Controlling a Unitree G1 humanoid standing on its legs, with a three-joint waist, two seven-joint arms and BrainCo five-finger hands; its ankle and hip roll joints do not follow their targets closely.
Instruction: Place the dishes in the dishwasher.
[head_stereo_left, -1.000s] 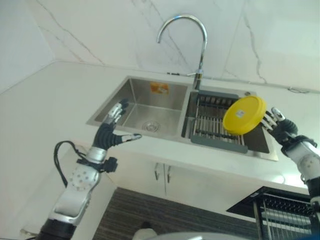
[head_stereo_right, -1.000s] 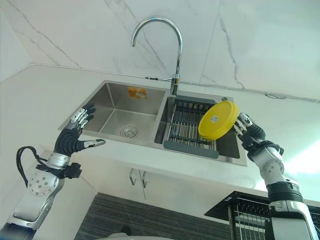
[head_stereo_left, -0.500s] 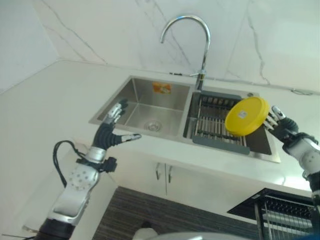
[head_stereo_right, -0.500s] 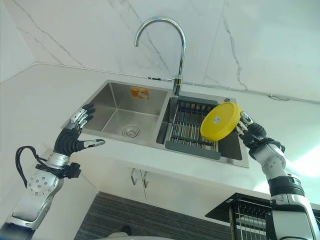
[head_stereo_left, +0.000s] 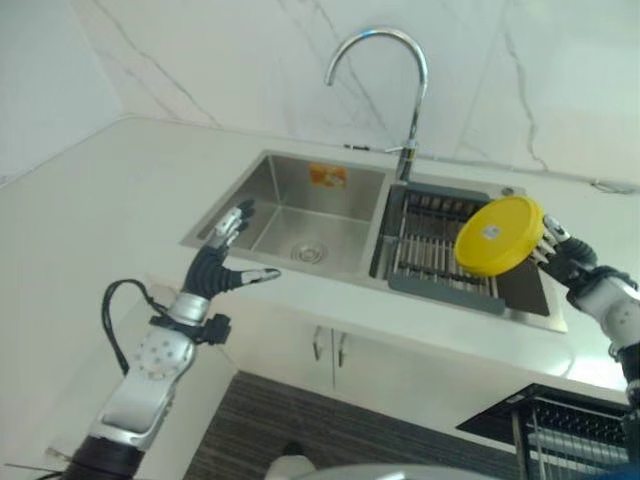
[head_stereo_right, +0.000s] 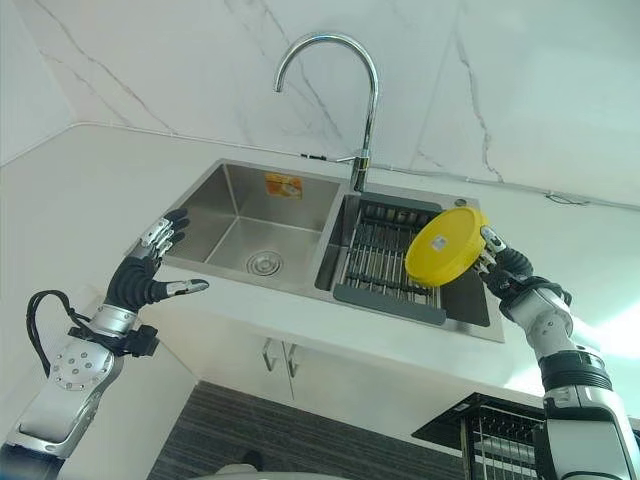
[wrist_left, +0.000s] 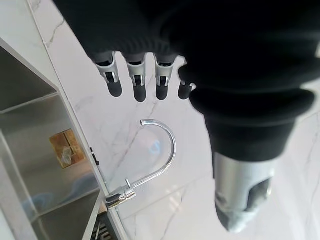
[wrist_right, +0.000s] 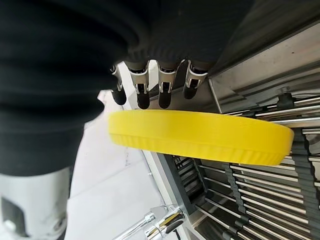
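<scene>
1. My left hand (head_stereo_right: 140, 278) hovers at the table (head_stereo_right: 80, 190) edge, fingers spread, empty.
2. My right hand (head_stereo_right: 508, 277) is open at the yellow plate's edge.
3. The plate rests in the sink (head_stereo_right: 240, 215) rack (head_stereo_right: 385, 258).

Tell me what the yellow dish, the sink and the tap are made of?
The yellow dish looks like plastic: one flat bright colour, matte, with a finely ribbed rim in the right wrist view. The sink looks like brushed stainless steel: grey, with soft, blurry reflections. The tap looks like polished chrome-type metal, since it shines like a mirror. I can't be sure from looks alone.
</scene>
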